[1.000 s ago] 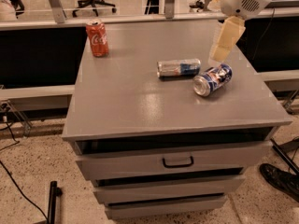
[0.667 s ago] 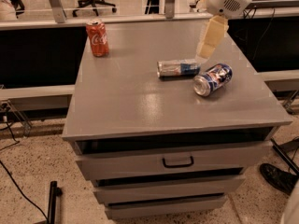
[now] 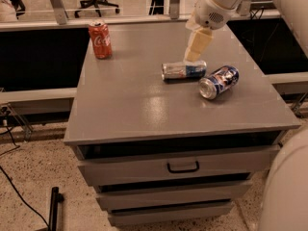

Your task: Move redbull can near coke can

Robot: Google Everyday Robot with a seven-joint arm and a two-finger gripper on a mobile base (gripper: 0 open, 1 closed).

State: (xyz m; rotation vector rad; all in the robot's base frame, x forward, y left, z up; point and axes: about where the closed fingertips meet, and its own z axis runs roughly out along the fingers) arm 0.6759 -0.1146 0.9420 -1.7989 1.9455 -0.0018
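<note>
**Gripper over the fallen redbull can, coke can at the far-left corner**

The gripper [image 3: 193, 56] is hanging from the arm [image 3: 219, 6], which is reaching in over the far-right part of the tabletop [image 3: 139, 105]. Its cream tip is pointing down at the redbull can [image 3: 184, 70]. I cannot tell whether it is released or clenched, nor whether it is touching the can.

The redbull can is lying on its side a little right of the tabletop's middle, closer to the far edge than the near one, with its length running left to right.

The coke can [image 3: 99, 40] is standing upright at the far-left corner, well apart from the redbull can.

A dark-blue can [image 3: 219, 82] is lying on its side just right of the redbull can, toward the right edge, with its silver end facing the near-left.

Below the near edge, the top drawer with a black handle [image 3: 183, 167] is sitting slightly open.
</note>
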